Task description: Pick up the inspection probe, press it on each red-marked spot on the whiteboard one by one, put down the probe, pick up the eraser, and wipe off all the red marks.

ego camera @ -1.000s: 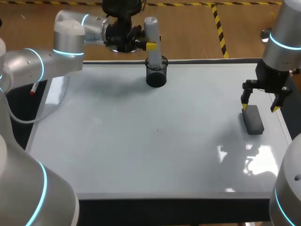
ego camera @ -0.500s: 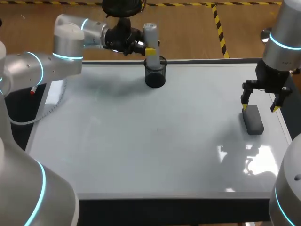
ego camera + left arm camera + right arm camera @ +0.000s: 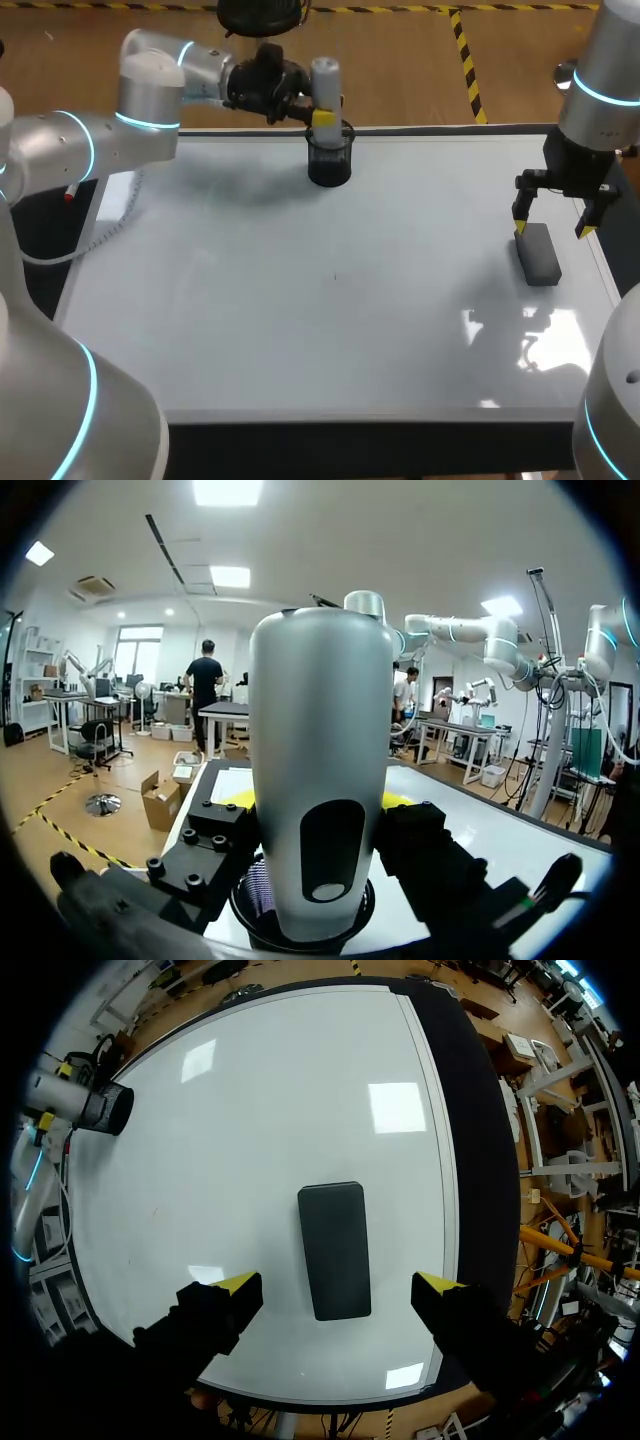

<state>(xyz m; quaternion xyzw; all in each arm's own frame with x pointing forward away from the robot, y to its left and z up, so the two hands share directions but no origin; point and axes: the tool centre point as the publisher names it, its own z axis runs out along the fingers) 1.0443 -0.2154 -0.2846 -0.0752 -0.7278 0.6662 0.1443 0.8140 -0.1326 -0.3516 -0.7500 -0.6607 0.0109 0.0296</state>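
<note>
The inspection probe [image 3: 324, 84], a grey cylinder, stands upright with its lower end inside a black cup [image 3: 330, 162] at the whiteboard's [image 3: 300, 330] far edge. My left gripper [image 3: 322, 112] comes in sideways from the left and is shut on the probe. In the left wrist view the probe [image 3: 320, 780] fills the space between the fingers, over the cup [image 3: 300, 935]. The dark grey eraser [image 3: 538, 253] lies flat near the board's right edge. My right gripper [image 3: 551, 229] hangs open just above its far end; in the right wrist view the eraser [image 3: 335, 1250] lies between the yellow tips.
A tiny dark speck [image 3: 335, 277] sits near the board's middle. The board's black right border [image 3: 470, 1160] runs close beside the eraser. The cup [image 3: 105, 1108] shows far across the board from the right gripper.
My left gripper has come down a little with the probe, sinking it further toward the cup. The right arm and the eraser have stayed put.
</note>
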